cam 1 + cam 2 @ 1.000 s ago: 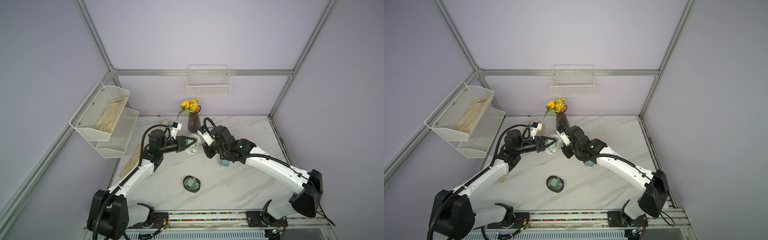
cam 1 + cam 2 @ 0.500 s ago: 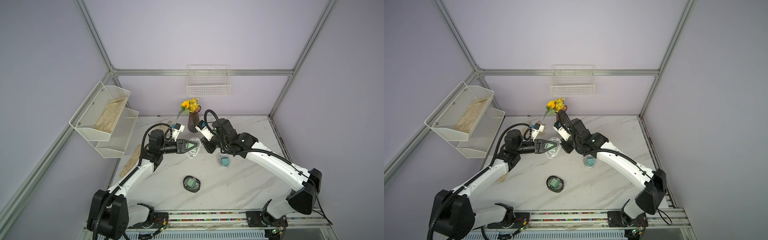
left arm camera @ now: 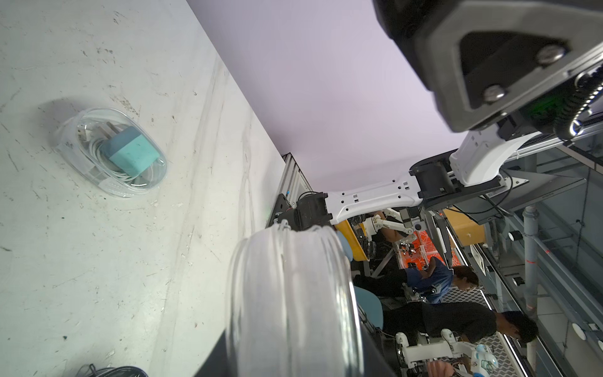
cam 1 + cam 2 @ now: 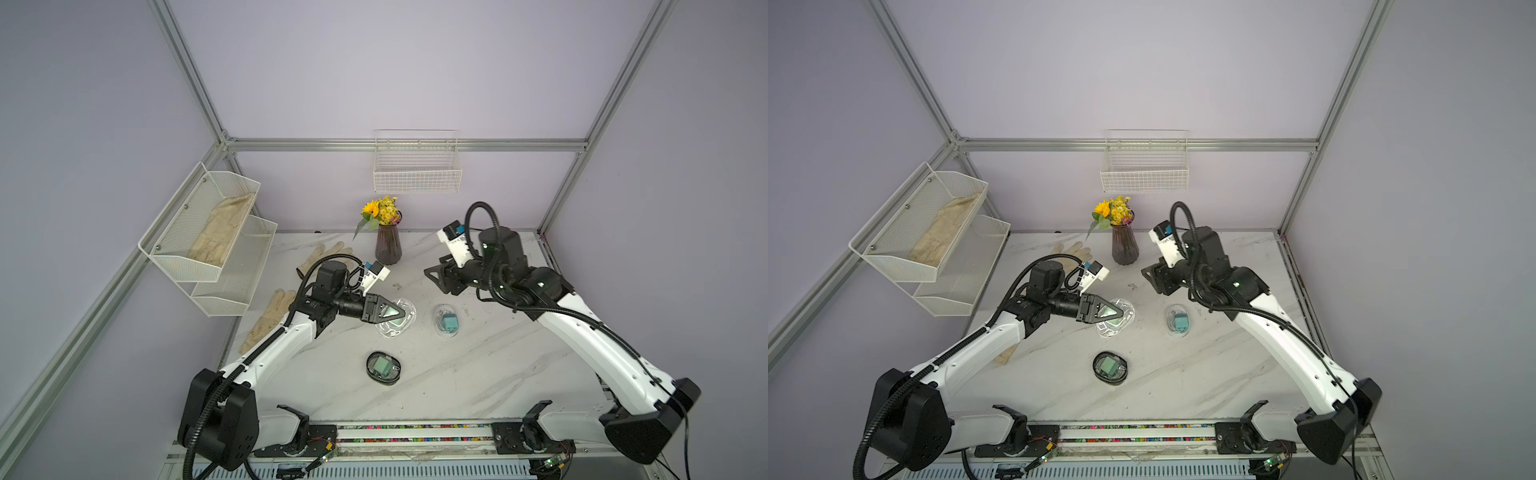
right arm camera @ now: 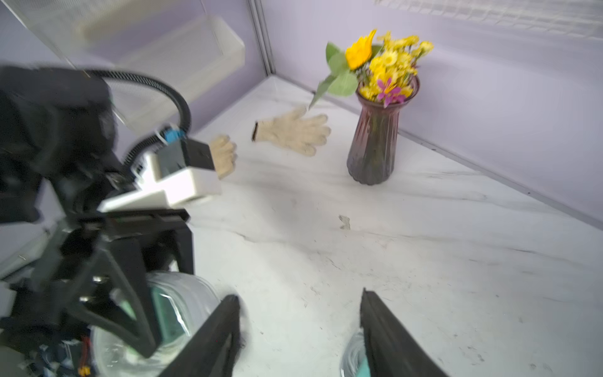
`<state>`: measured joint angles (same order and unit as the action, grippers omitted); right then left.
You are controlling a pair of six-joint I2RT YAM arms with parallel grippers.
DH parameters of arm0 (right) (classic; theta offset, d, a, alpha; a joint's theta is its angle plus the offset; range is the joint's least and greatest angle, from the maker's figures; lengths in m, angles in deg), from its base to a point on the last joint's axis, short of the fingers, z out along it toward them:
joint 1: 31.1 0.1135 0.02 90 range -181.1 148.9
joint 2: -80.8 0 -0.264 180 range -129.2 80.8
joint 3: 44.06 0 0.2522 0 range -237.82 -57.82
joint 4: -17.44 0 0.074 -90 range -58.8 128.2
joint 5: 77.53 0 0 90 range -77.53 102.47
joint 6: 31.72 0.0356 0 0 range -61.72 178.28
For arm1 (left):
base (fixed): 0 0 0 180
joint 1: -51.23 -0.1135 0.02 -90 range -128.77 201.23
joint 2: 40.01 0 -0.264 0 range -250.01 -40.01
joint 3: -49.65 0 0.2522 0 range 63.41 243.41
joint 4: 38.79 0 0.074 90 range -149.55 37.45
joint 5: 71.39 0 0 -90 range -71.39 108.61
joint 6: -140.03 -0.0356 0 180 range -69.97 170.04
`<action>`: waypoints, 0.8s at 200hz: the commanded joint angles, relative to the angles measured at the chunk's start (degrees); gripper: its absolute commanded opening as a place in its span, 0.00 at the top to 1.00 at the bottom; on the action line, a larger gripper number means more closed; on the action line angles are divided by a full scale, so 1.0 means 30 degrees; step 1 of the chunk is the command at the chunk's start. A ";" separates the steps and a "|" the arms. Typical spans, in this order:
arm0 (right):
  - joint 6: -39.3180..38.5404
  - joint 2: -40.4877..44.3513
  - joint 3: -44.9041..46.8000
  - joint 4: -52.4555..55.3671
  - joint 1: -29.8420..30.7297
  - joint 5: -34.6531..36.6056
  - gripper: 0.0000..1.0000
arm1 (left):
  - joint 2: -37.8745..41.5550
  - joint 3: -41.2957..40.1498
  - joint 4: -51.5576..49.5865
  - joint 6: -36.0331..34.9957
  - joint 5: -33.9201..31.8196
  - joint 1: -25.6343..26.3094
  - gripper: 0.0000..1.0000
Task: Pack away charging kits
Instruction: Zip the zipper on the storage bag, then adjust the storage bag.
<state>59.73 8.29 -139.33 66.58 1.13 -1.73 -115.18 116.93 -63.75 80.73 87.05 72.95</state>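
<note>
My left gripper (image 4: 401,314) is shut on an oval clear case (image 4: 392,330) with a mint-green charger and cable inside, held on edge over the table's middle. That case fills the space between the jaws in the left wrist view (image 3: 293,293). A second clear case (image 4: 446,321) with a light blue charger and coiled cable lies on the marble to its right, also in the left wrist view (image 3: 111,153). A black-rimmed case (image 4: 384,366) with a mint charger lies nearer the front. My right gripper (image 4: 436,282) hangs open and empty above and behind the blue charger's case (image 5: 354,359).
A purple vase of flowers (image 4: 387,245) stands at the back middle. Cream gloves lie at the back left (image 4: 328,253) and by the left edge (image 4: 270,316). A two-tier mesh rack (image 4: 208,241) hangs on the left wall, a wire basket (image 4: 417,174) on the back wall.
My right gripper has let go beside the clear case in my left gripper, risen, drawn back to the right and opened. The left gripper still holds its clear case but has moved it a little toward the front.
</note>
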 commanded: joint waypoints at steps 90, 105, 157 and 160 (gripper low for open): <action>0.3942 0.0901 0.6155 -0.6243 -0.1452 -1.1085 0.11 | 0.0358 0.3835 -0.1980 -0.2262 -0.0401 0.2342 1.00; 0.4365 0.0958 0.6946 -0.6940 -0.1595 -1.1935 0.12 | 0.0417 0.3869 -0.2108 -0.2344 -0.0403 0.2356 1.00; 0.7373 0.0954 1.0212 -1.0883 -0.1630 -1.4639 0.31 | 0.0303 0.4224 -0.2536 -0.2879 -0.0254 0.2371 1.00; 0.7522 0.0965 1.0348 -1.1155 -0.1631 -1.4795 0.34 | 0.0303 0.4222 -0.2536 -0.2897 -0.0241 0.2375 1.00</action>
<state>77.26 10.78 -111.66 41.11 -3.49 -40.74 -115.86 123.05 -72.21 73.94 84.87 79.83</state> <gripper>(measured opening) 0.726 0.343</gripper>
